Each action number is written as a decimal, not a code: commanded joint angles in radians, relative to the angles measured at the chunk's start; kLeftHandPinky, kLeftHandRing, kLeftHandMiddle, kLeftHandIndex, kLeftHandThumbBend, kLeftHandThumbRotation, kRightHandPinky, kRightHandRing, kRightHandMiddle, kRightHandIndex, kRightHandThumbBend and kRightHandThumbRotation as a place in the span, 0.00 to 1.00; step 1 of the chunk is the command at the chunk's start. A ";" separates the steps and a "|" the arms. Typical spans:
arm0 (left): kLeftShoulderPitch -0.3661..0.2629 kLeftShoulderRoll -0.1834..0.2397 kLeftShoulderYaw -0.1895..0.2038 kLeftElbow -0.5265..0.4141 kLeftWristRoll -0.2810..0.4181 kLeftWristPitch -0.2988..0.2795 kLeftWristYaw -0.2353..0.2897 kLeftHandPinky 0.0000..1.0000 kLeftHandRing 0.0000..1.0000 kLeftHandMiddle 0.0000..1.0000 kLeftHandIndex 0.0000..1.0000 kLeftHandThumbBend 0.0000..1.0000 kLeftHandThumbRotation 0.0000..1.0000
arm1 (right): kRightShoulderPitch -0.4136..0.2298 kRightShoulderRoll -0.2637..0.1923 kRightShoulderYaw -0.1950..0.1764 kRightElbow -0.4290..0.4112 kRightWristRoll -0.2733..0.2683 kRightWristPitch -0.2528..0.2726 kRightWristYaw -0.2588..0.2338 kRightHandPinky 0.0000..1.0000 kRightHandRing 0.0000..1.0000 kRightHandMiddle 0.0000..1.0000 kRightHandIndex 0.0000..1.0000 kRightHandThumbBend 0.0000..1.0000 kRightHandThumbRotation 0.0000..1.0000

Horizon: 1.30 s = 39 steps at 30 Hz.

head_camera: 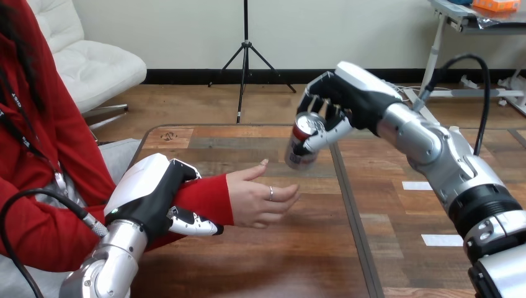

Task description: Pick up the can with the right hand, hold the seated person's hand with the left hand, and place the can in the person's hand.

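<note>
Nearest, at the lower left, the robot's left hand [152, 192] is clenched around the person's forearm [201, 197], just behind the wrist. Its thumb lies along the near side of the red sleeve and its fingers [193, 223] are curled underneath it. Just past the cuff, the person's hand [257, 197] hovers low over the wooden counter [298, 248] near its middle, turned on its side with the fingers loosely bent and pointing towards the right. Two small white labels [417, 185] lie on the counter to the right, well apart from that hand. Farther back, the can [302, 144] hangs in the air above the counter, tilted with its top leaning towards the right, close to the person's fingertips but not touching them. The right hand [338, 102] grasps the can from above and behind, fingers wrapped around its upper part, at the end of the silver right arm [446, 167] reaching in from the lower right.
</note>
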 commanded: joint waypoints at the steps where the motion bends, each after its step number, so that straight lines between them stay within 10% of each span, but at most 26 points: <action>1: -0.207 -0.057 0.002 -0.088 -0.055 -0.076 0.056 0.17 0.23 0.31 0.33 0.65 0.00 | -0.237 -0.020 -0.068 -0.155 0.066 -0.012 -0.011 0.26 0.31 0.37 0.44 0.70 0.00; 39: -0.219 -0.081 0.024 -0.127 -0.048 -0.080 0.096 0.16 0.21 0.30 0.32 0.63 0.00 | -0.146 0.033 -0.007 -0.194 0.043 -0.029 0.002 0.22 0.27 0.34 0.43 0.71 0.00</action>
